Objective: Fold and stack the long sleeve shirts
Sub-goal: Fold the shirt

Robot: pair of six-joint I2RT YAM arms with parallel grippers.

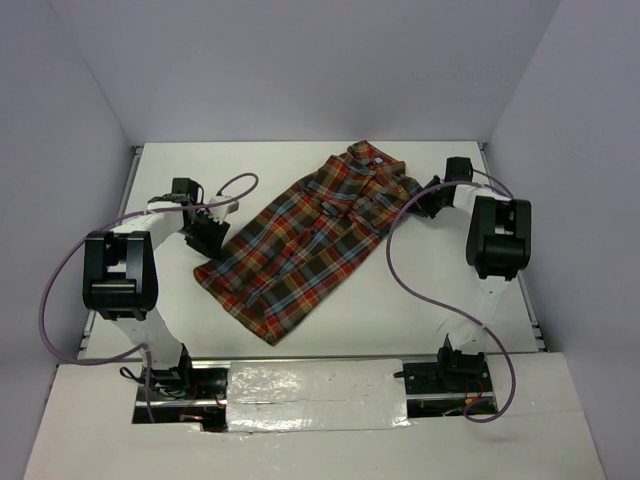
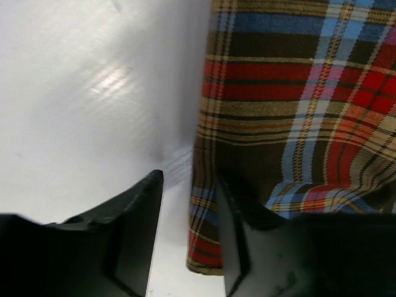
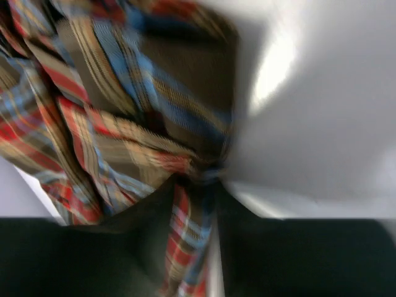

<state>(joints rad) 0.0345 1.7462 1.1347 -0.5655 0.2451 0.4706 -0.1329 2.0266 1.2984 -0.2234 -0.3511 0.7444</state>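
One long sleeve shirt [image 1: 310,240], plaid in red-orange, dark brown and light blue, lies flat and diagonal on the table, collar at the far right and hem at the near left. My left gripper [image 1: 214,240] sits at the shirt's left hem corner. In the left wrist view the corner of the shirt [image 2: 297,93] lies between the half-closed jaws of the left gripper [image 2: 189,179], against the right finger, with bare table between it and the left finger. My right gripper [image 1: 428,196] is at the shoulder by the collar. In the blurred right wrist view, the shirt [image 3: 124,93] puckers into the right gripper [image 3: 198,185], which pinches a fold.
The white table [image 1: 420,290] is walled on the left, back and right. A shiny taped strip [image 1: 310,390] runs along the front edge between the arm bases. Purple cables [image 1: 60,290] loop beside each arm.
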